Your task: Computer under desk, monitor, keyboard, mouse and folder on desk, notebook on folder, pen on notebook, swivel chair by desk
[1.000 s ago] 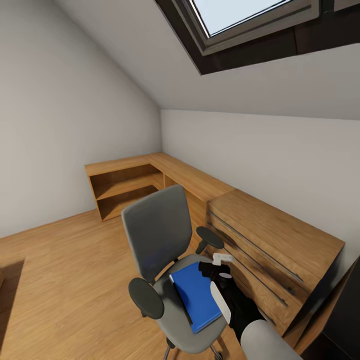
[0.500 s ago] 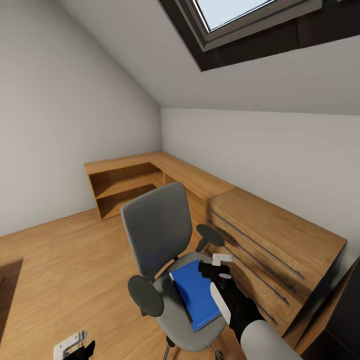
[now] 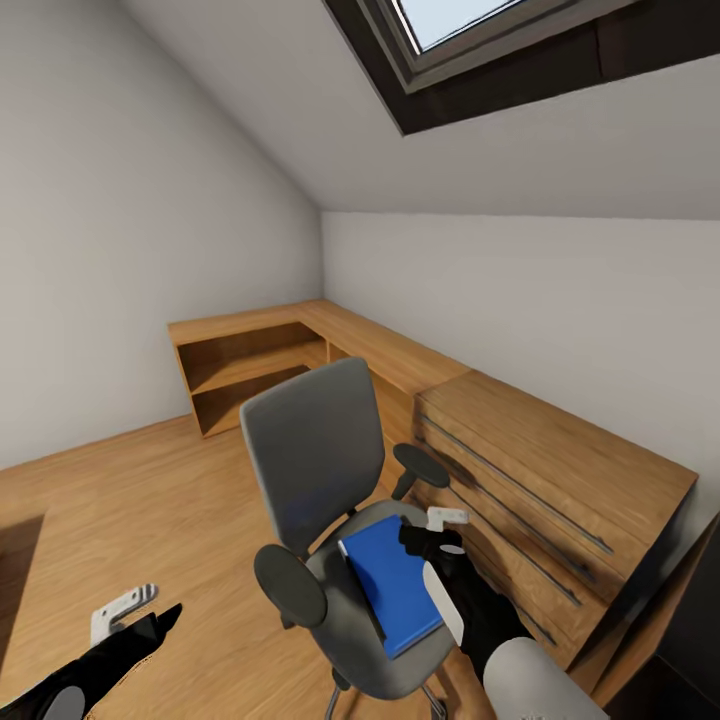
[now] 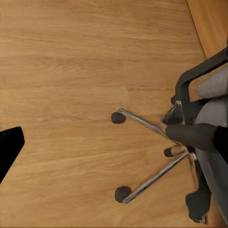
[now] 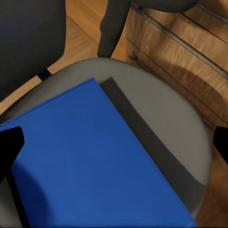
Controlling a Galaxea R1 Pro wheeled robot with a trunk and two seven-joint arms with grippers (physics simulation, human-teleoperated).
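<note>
Bedroom | blue folder [image 3: 392,583] lies on swivel chair [image 3: 335,520] seat | right end effector [image 3: 436,531] poised open at its 2 o'clock corner, empty | left end effector [image 3: 125,612] newly risen at 7 o'clock, grip state unclear | pickup looks imminent

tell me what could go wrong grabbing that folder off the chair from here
1. The folder lies flat on the swivel chair seat, so the right gripper above it may struggle to get a finger under an edge.
2. The chair stands on castors; pressing down could roll or spin it.
3. The wooden dresser stands close beside the right arm, so a swing outward might hit it.
</note>
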